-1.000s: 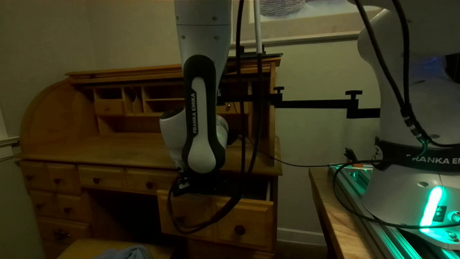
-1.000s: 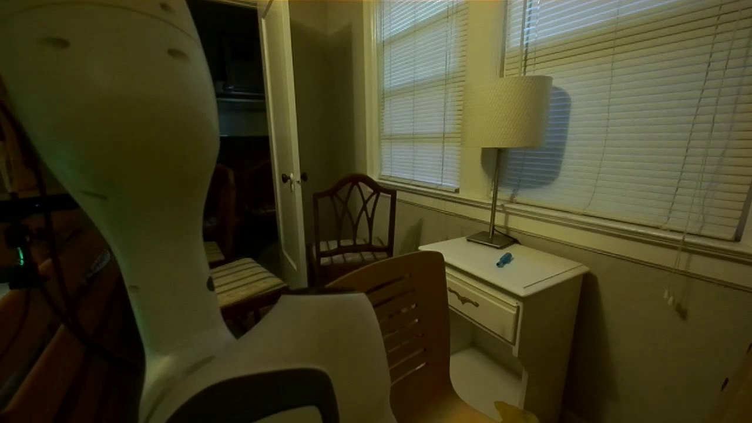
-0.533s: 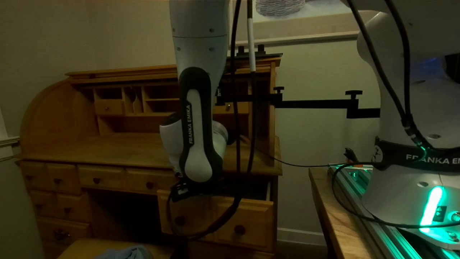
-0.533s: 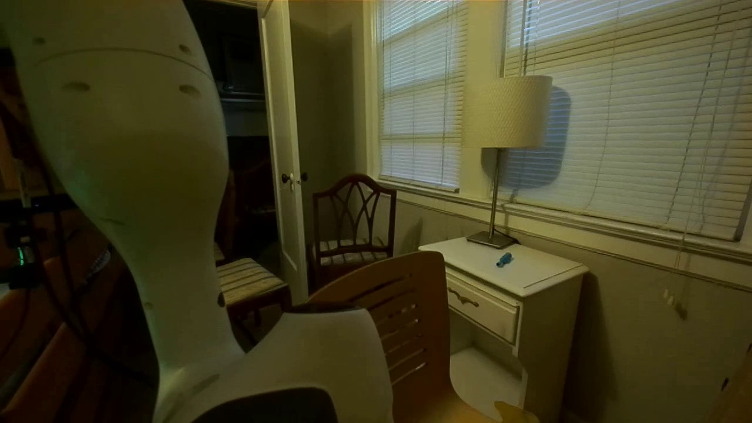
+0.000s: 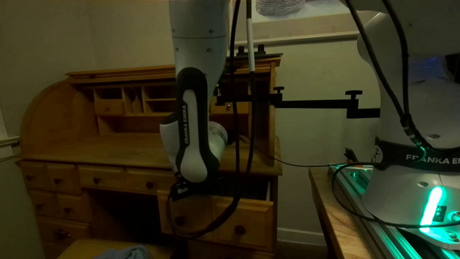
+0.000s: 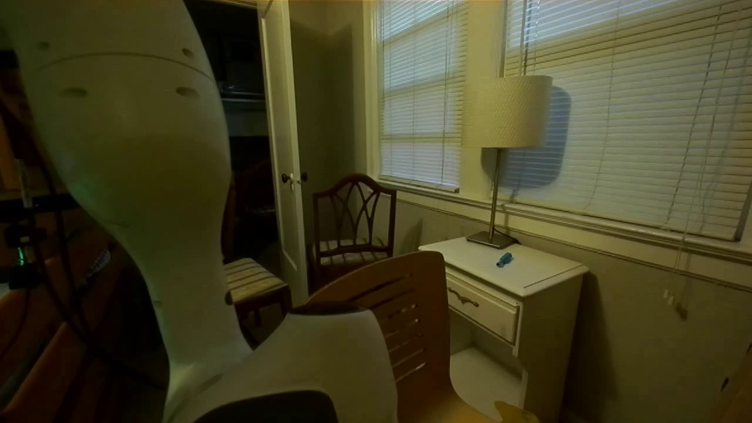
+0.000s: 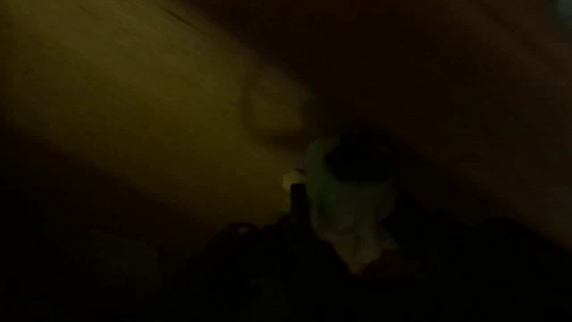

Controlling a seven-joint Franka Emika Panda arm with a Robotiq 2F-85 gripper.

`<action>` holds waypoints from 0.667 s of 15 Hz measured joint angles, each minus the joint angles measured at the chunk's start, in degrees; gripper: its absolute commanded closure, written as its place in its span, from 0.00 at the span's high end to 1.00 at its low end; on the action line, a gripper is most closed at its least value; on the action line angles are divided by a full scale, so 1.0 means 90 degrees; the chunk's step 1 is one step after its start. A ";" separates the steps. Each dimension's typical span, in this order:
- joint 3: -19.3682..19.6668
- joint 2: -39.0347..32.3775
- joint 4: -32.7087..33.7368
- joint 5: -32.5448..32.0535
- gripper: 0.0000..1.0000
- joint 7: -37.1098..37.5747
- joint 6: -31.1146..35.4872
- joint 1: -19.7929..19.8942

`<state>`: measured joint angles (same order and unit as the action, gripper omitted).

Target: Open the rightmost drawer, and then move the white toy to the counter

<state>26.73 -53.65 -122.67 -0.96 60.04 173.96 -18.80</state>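
In an exterior view the rightmost drawer (image 5: 248, 217) stands pulled out from the desk. The honey-oak counter (image 5: 118, 147) runs above it. My arm reaches down over the drawer, and the drawer front and arm hide the fingers there. The wrist view is very dark. In it the white toy (image 7: 351, 205), greyish with a black patch on top, sits between the fingers of my gripper (image 7: 346, 203). The left-hand finger (image 7: 299, 201) lies right against the toy's side. The other finger merges into the dark, so its contact with the toy cannot be made out.
A wooden wall (image 7: 156, 89) slants close beside the toy in the wrist view. Black cables (image 5: 230, 208) loop in front of the drawer. A chair seat with a cloth (image 5: 124, 253) stands before the desk. A wooden chair (image 6: 423, 329) shows behind my arm.
During the first half second my arm came down and slightly left over the drawer. Since then the forearm has only tilted a little, at about the same height. The drawer has not moved.
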 measured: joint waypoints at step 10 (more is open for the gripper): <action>-0.0646 0.0458 -0.0016 0.0195 0.20 -0.1123 -0.0124 0.0805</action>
<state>20.91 -49.53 -122.81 0.79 49.94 172.85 -11.55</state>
